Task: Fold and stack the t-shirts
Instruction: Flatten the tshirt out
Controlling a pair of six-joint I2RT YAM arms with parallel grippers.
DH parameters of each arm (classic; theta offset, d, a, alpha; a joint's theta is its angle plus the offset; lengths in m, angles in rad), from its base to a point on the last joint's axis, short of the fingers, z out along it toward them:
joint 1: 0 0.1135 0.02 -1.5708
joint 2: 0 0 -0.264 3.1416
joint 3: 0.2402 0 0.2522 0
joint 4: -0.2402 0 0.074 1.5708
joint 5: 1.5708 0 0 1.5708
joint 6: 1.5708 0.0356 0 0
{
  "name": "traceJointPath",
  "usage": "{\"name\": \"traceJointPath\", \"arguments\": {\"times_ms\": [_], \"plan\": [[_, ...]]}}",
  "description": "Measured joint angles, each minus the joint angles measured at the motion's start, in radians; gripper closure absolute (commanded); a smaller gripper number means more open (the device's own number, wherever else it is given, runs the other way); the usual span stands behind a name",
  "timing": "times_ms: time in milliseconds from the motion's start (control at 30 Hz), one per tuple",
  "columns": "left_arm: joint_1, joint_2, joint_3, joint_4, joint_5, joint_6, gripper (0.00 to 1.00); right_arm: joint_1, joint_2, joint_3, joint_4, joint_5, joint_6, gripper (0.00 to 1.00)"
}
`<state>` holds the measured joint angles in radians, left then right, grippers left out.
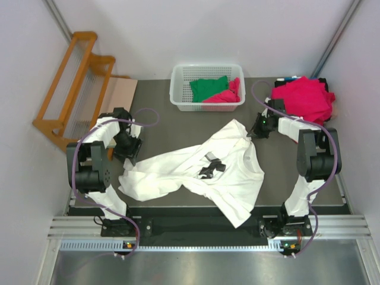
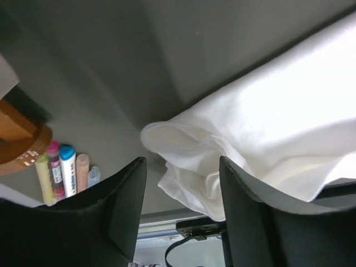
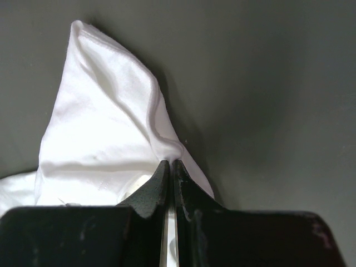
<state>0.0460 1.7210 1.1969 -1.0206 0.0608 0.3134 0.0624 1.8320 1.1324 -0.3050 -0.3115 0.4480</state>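
The right wrist view shows the right gripper [image 3: 168, 165] clamped on a raised peak of the white t-shirt [image 1: 237, 172]. The left gripper [image 2: 181, 167] stands part-open, the crumpled hem [image 2: 167, 133] just ahead between its fingers [image 2: 125, 200], perhaps untouched. Overhead: rumpled, black print [image 1: 211, 167] up.

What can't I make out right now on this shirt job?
- Top view: black print on the white t-shirt, crumpled, too small to read.
- Top view: crimson t-shirt pile, bunched; count unclear.
- Left wrist view: labels on the markers, blurred.
- Right wrist view: how much cloth the right claw pinches, hidden inside its shut jaws.
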Motion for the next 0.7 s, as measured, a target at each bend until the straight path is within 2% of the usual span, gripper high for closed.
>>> {"name": "traceJointPath", "arguments": {"times_ms": [167, 367, 533, 600, 700], "plan": [[0.02, -0.006, -0.016, 0.019, -0.057, 0.001, 0.4, 0.0, 0.0, 0.0, 0.002, -0.002, 0.0, 1.0], [0.034, -0.003, -0.023, 0.034, -0.062, 0.0, 0.42, 0.0, 0.0, 0.0, 0.006, -0.005, 0.0, 1.0], [0.034, 0.057, -0.003, 0.041, 0.001, -0.003, 0.56, 0.0, 0.0, 0.0, 0.007, -0.008, 0.001, 1.0], [0.034, 0.09, 0.016, 0.042, 0.042, -0.002, 0.57, 0.0, 0.0, 0.0, 0.008, -0.008, 0.001, 1.0], [0.034, 0.12, 0.039, 0.043, 0.089, -0.003, 0.68, 0.0, 0.0, 0.0, 0.01, -0.009, 0.0, 1.0]]}}
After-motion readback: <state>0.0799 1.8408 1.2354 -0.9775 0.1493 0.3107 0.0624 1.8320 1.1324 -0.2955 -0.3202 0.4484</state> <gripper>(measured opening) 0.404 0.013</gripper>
